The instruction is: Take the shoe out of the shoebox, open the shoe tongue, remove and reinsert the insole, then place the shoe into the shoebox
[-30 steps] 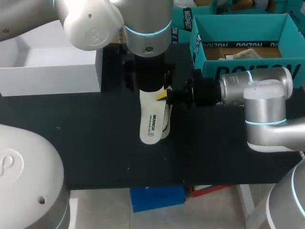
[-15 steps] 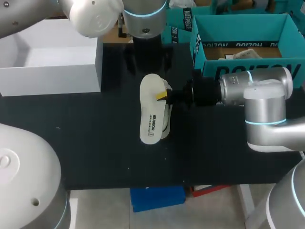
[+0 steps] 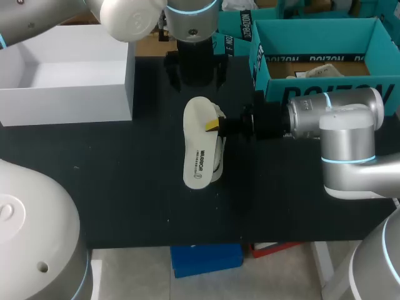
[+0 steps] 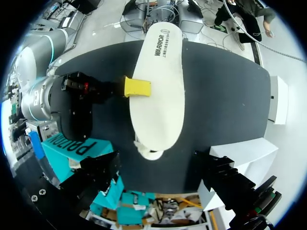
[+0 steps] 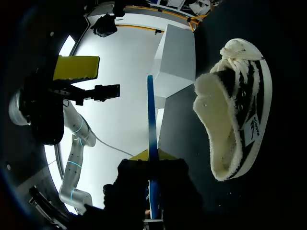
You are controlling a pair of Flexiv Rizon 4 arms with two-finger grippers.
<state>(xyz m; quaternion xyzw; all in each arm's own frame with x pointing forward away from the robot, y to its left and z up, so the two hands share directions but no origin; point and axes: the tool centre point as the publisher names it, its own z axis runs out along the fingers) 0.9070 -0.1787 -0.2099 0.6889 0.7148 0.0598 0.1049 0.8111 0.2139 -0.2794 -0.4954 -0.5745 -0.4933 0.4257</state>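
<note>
pinching insole (image 3: 200,152) between right fingers (image 3: 212,125)

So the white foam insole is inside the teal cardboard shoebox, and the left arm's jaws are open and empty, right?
Not quite: the white foam insole is not inside the teal cardboard shoebox but out over the black tabletop, partly covering the striped shoe, as the head view shows. The left gripper indeed has its jaws open and empty.
</note>
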